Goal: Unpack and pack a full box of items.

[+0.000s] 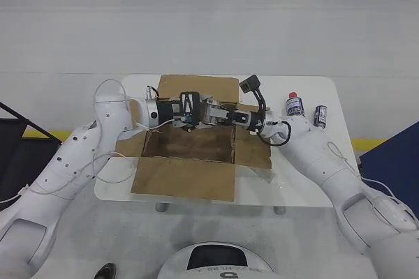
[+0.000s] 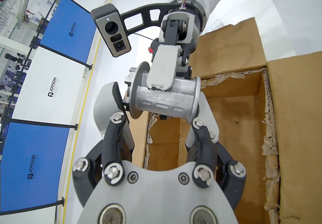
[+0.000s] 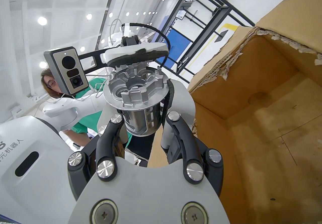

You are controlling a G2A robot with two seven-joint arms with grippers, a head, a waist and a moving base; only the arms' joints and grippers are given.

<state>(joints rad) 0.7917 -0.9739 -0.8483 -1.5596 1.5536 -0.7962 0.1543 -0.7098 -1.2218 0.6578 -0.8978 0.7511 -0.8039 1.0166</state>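
Metal part [image 2: 166, 101] changing hands: right gripper [image 3: 144, 106] closed across its barrel, left gripper [image 2: 161, 100] opening to let go of its flanges. Held in air above far rim of open cardboard box [image 1: 188, 178]. Farther out, on white table [image 1: 314, 87] toward right arm's side: red-capped bottle [image 1: 294, 104] beside small dark can [image 1: 320, 115].

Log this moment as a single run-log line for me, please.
stage: left-to-right handover above open cardboard box | left gripper: letting go of flanged metal cylinder, at its ends | right gripper: shut on its body
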